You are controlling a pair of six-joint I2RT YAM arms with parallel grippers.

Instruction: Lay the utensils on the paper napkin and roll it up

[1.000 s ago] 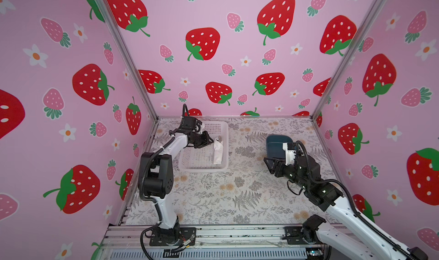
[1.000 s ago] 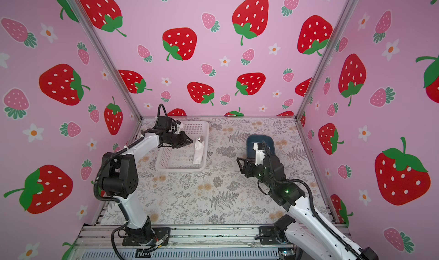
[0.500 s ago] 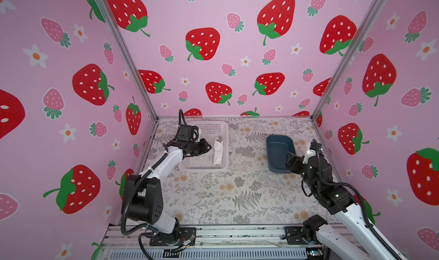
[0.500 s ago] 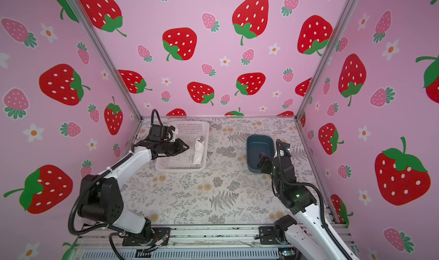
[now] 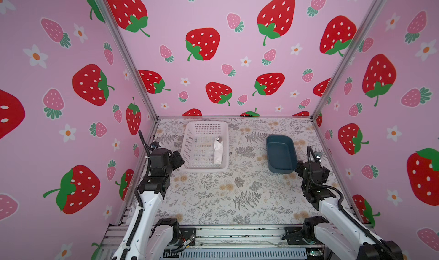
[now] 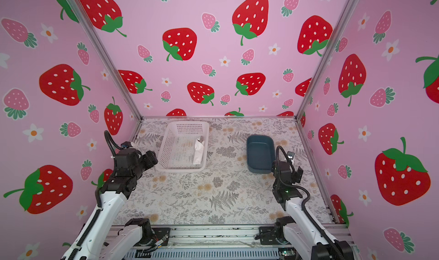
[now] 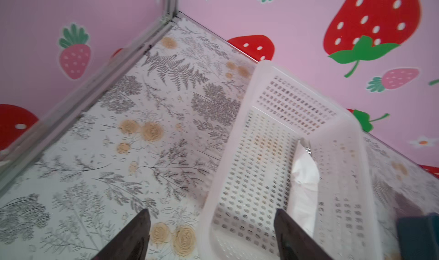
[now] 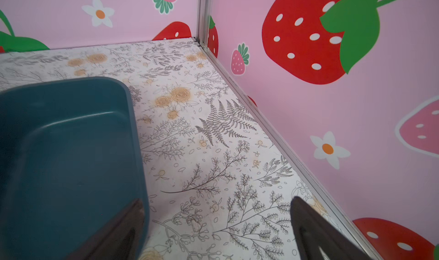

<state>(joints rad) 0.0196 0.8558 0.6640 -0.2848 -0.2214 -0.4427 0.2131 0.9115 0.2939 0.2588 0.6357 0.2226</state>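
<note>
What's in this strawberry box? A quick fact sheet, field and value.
napkin: rolled, lying in the basket by its wall nearer the bin
utensils: metal tip pokes from the roll's far end; rest hidden
bin: dark blue, empty, right of the basket
left gripper: open, empty, beside the basket's near left corner
right gripper: open, empty, beside the bin

The near half of the table [image 5: 237,194] is bare and gives wide room. Far left stands the white basket [image 5: 190,149], the rolled paper napkin [image 5: 218,151] along its right wall; far right the blue tub [image 5: 280,154]. Between these 2 is a free lane.
</note>
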